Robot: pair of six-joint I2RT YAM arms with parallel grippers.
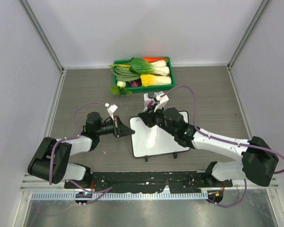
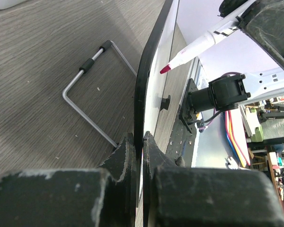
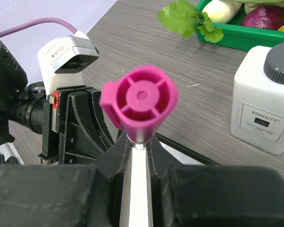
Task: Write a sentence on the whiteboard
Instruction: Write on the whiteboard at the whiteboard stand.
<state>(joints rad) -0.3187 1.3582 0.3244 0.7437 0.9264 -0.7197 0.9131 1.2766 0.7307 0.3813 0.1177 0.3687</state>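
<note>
Grey wood-grain table (image 1: 85,90) w/ plain white walls (image 1: 146,28) around.

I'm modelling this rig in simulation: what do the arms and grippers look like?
The left arm and right arm have white links between black joints, each trailing a purple cable. The left gripper and right gripper are black, their fingers scuffed pale at the edges.

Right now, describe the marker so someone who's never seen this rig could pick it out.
Find the whiteboard mid-table, nearer the arms than the green vegetable tray. At its far edge the right gripper is shut on the marker: a slim white barrel with a magenta end cap and reddish-pink tip. The white bottle beside it is squat, grey-capped and stands free.
</note>
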